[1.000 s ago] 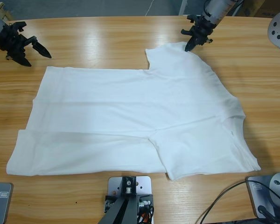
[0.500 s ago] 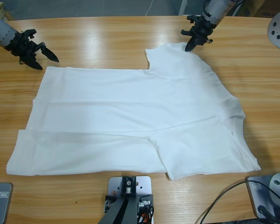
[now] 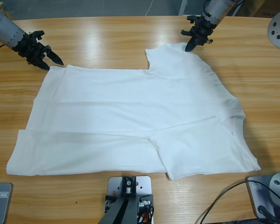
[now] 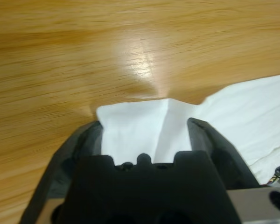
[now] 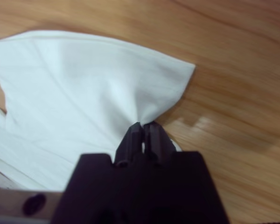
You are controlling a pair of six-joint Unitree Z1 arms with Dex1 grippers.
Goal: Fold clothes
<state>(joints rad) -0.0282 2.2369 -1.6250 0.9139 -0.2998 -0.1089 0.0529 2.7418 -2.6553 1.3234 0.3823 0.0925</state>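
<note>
Right now I see the white T-shirt (image 3: 135, 121) spread flat across the wooden table (image 3: 107, 42), partly folded, one sleeve pointing toward the far edge. My right gripper (image 3: 190, 45) has its jaws pinched tight on that sleeve's corner, the cloth puckering at the tips in the right wrist view. My left gripper (image 3: 53, 59) sits at the shirt's far hem corner, jaws apart, with the corner lying between them.

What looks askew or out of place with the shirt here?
Nothing damaged. The white T-shirt lies sideways on the wooden table, its lower strip folded over unevenly. The right gripper pinches a sleeve; the left gripper straddles a corner.
</note>
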